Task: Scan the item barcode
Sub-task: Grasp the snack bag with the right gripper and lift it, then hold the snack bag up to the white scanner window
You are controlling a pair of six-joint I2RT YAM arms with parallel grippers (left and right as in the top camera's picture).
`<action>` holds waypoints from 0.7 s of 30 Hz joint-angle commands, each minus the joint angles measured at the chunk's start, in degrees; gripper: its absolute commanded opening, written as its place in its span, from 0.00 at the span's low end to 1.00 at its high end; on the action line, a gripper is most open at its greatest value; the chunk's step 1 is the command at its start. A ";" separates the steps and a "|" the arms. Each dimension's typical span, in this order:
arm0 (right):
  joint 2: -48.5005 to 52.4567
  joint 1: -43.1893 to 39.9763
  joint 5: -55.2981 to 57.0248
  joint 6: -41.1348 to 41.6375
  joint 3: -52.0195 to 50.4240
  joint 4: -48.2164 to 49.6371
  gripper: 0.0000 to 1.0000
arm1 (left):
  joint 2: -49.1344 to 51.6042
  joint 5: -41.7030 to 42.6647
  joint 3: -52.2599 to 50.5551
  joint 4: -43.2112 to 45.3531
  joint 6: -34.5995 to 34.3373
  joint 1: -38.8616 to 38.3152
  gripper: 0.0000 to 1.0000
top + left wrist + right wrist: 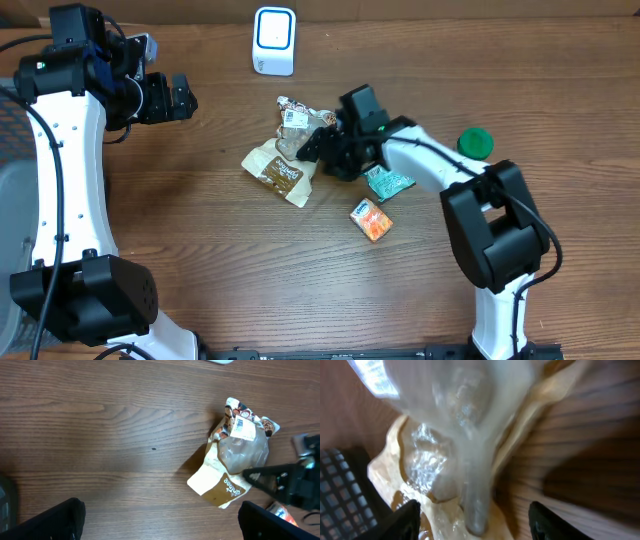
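Orange packet: nearest of the loose things, lying flat on the table, apart from the rest.
Teal packet: just beyond it, partly under the right arm's wrist.
Pouch: the item for the task, I'd say. It is a tan bag with a clear window, crumpled at mid-table. Its far end is tipped up, with a white barcode label there.
Right gripper: at the pouch's right side. Its fingers stand apart on either side of the clear film, and I see nothing pinched between them.
Green cap: off to the right, well apart and not involved.
Left gripper: far left and raised, jaws spread wide and empty, well away from the pouch.
Scanner: a white box at the far edge, beyond the pouch, with bare table between them.
Step in hand: taking hold of the pouch, as I read it. It has not been presented to the scanner yet.
Next move: the right jaws need to close on a firm fold, not the slippery window. Then the arm lifts and carries the pouch toward the far edge, turning the label to face the scanner.
Caution: the thin film may slip or crumple over the label.
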 commanded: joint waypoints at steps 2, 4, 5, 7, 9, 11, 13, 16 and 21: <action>0.33 3.63 8.55 5.51 -2.75 5.68 0.58 | 0.50 0.42 0.15 0.04 0.92 -0.37 1.00; 0.83 4.28 11.32 5.49 -2.75 7.21 0.52 | 0.50 0.44 0.15 0.04 0.92 -0.37 1.00; 1.44 4.74 12.33 5.49 -2.75 9.01 0.49 | 0.50 0.42 0.15 0.04 0.92 -0.37 1.00; 4.04 5.27 12.55 5.57 -2.75 12.85 0.44 | 0.50 0.44 0.15 0.04 0.90 -0.37 1.00; 6.01 5.33 11.54 6.58 -2.75 13.75 0.38 | 0.50 0.42 0.15 0.04 0.92 -0.37 1.00; 6.78 5.07 10.03 6.56 -2.75 13.94 0.31 | 0.50 0.44 0.15 0.04 0.92 -0.37 1.00; 6.80 4.57 8.92 6.49 -2.75 13.86 0.24 | 0.50 0.42 0.15 0.04 0.92 -0.37 1.00; 6.23 3.23 4.04 3.85 -2.62 13.90 0.12 | 0.50 0.42 0.15 0.04 0.90 -0.37 1.00; 3.48 -0.83 -6.95 -3.87 -2.58 11.58 0.04 | 0.50 0.44 0.15 0.04 0.92 -0.37 1.00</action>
